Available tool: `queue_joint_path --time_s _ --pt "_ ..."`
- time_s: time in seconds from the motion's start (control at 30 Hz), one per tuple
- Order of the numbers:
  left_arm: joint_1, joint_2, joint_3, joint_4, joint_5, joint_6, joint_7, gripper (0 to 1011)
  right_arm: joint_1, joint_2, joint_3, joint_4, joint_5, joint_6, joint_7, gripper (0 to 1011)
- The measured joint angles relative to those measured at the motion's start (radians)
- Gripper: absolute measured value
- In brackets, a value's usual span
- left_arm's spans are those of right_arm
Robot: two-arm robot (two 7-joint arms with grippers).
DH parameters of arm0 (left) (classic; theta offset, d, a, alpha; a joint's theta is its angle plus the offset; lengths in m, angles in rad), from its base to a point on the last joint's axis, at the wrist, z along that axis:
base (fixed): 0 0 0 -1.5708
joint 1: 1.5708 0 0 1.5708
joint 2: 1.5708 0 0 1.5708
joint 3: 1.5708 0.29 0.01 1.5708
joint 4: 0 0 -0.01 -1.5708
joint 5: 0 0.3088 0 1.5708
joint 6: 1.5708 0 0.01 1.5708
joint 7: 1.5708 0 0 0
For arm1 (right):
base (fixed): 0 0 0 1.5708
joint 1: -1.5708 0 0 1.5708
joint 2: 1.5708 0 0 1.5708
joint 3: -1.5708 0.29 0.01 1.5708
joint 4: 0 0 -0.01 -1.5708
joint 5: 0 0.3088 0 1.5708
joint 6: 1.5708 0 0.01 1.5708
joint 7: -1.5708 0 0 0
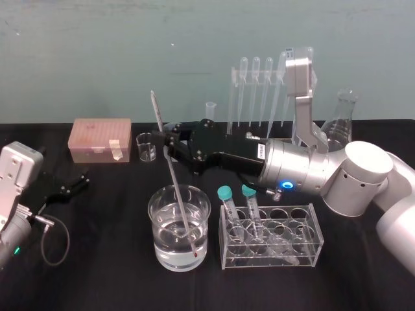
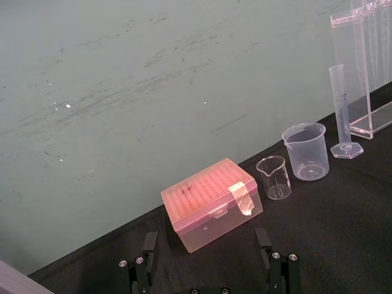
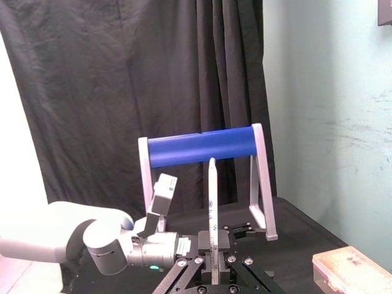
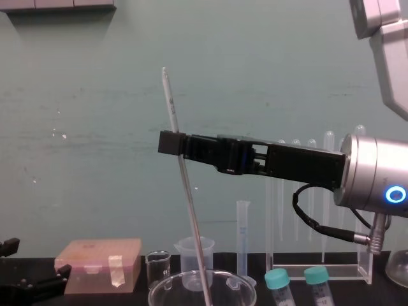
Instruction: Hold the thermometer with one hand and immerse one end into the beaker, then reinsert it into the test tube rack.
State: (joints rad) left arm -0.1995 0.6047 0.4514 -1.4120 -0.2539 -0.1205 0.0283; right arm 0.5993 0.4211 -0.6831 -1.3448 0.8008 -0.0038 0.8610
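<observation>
Glass thermometer (image 1: 177, 188) clamped between right jaws, red tip in beaker (image 1: 159, 240).

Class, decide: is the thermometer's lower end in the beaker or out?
In: gripped by the right end effector, the thermometer's red tip sits submerged near the beaker's bottom.

A pink box (image 1: 102, 139) sits well apart from 2 teal-capped tubes (image 1: 231, 214).

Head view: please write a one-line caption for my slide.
Right pincer holds the thermometer tilted, its red tip in the liquid-filled beaker; left pincer rests open aside.
</observation>
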Motion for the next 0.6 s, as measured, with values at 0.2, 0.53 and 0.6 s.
queue_joint_path --time_s 0.2,0.53,0.6 --pt "0.000 0.000 0.000 0.000 0.000 0.000 0.000 1008 0.000 0.000 0.000 0.000 0.000 0.000 0.000 58" --pt "0.000 0.000 0.000 0.000 0.000 0.000 0.000 1008 0.000 0.000 0.000 0.000 0.001 0.000 0.000 58" --pt "0.000 0.000 0.000 0.000 0.000 0.000 0.000 1008 0.000 0.000 0.000 0.000 0.001 0.000 0.000 58"
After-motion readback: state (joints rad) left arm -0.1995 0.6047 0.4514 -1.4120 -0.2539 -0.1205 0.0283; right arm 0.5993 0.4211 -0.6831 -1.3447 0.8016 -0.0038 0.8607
